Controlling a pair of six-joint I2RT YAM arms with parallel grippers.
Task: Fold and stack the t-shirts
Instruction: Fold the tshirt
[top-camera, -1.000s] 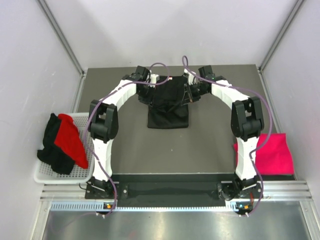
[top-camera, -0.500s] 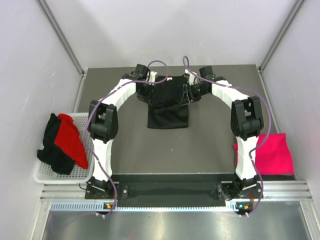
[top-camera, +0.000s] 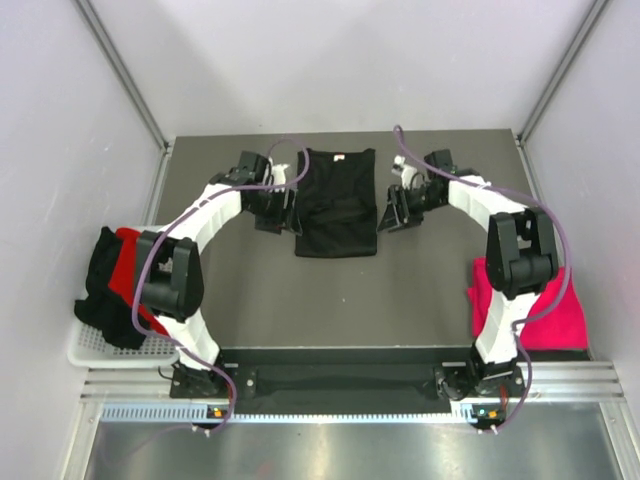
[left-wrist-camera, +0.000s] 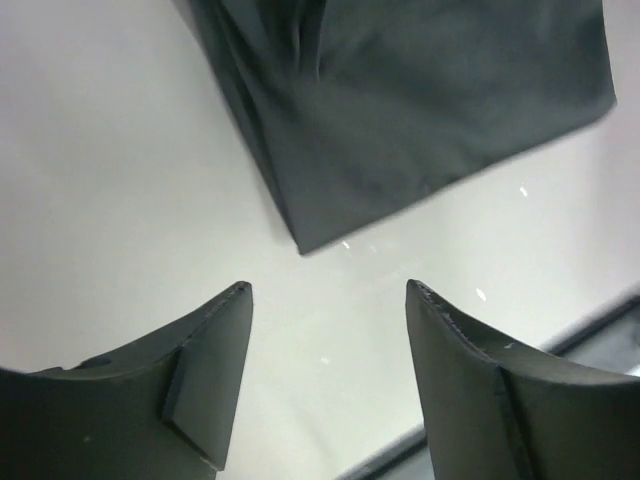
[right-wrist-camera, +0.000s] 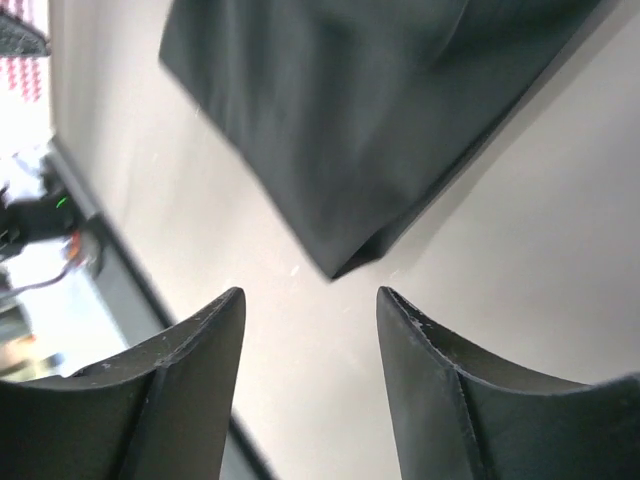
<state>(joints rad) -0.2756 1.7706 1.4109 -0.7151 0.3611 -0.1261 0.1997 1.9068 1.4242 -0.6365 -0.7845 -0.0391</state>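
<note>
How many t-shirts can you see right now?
4: folded black t-shirt mid-table; pink t-shirt at the right edge; red t-shirt and another black t-shirt heaped in the basket, left. More may be hidden there.

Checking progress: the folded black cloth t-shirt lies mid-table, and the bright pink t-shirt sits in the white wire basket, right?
No: the top view shows the bright pink t-shirt on the table at right, not in the white wire basket. The black t-shirt lies mid-table.
</note>
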